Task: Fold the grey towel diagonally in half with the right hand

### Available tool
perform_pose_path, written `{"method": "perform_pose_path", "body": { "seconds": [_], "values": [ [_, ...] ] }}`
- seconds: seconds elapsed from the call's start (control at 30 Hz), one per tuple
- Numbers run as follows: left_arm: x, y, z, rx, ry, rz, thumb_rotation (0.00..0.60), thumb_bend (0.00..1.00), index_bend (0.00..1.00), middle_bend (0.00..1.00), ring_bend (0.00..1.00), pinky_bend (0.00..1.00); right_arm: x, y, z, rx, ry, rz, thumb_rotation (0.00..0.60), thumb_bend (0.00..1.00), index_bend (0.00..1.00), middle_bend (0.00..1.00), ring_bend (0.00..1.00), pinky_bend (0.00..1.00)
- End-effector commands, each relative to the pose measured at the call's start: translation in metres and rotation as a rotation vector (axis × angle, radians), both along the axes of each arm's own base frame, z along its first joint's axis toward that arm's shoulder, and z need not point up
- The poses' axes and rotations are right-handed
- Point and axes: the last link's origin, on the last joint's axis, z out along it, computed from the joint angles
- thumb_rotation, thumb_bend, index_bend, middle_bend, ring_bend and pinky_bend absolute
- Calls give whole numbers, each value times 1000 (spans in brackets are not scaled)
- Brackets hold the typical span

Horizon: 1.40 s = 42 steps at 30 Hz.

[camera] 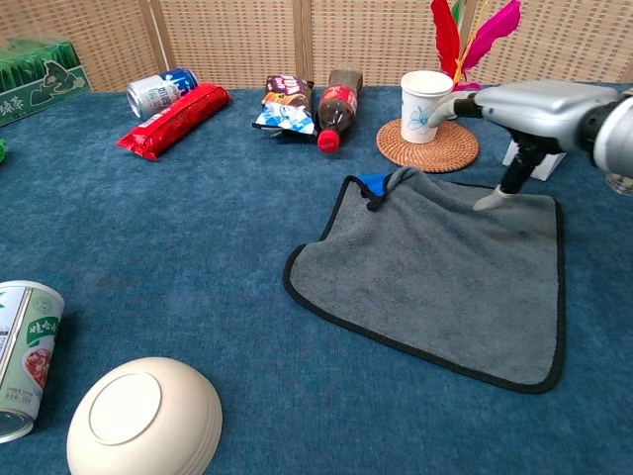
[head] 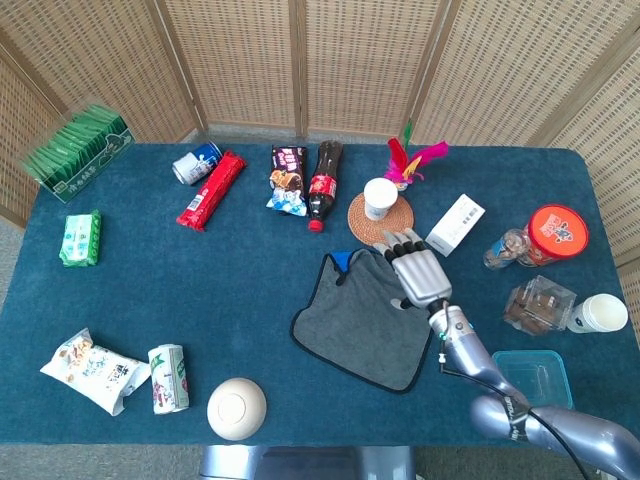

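The grey towel [head: 362, 320] [camera: 435, 272] with black edging lies flat on the blue table, its far left corner rumpled over a blue tag. My right hand [head: 418, 272] [camera: 524, 111] hovers over the towel's far right part, palm down, fingers spread and pointing away from me, holding nothing. In the chest view the thumb tip hangs just above the cloth near its far edge. My left hand does not show in either view.
Behind the towel stand a paper cup [head: 380, 198] on a woven coaster, a feather toy [head: 410, 162], a cola bottle [head: 322, 184] and a white box [head: 455, 225]. Jars and a blue container [head: 530, 378] sit at the right. A white bowl [head: 236, 408] lies near the front edge.
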Motion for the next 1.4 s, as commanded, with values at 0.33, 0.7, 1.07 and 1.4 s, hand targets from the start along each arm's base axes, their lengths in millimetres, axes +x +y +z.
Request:
{"method": "perform_pose_path", "body": {
  "seconds": [0.33,0.7,1.07,1.4],
  "values": [
    [-4,4,0,3,4,26,600,174,60,0,0,0,33,-24,-36,36,24,33,600,0,153,0,0,0],
    [-8,4,4,15,0,45,600,174,61,0,0,0,31,-38,-56,24,63,15,600,0,168,0,0,0],
    [-9,5,3,9,-3,47,600,174,60,0,0,0,30,-40,-62,1,84,26,600,0,198,0,0,0],
    [-11,6,6,10,-9,52,600,174,60,0,0,0,33,-46,-69,1,97,7,600,0,200,0,0,0]
  ]
}}
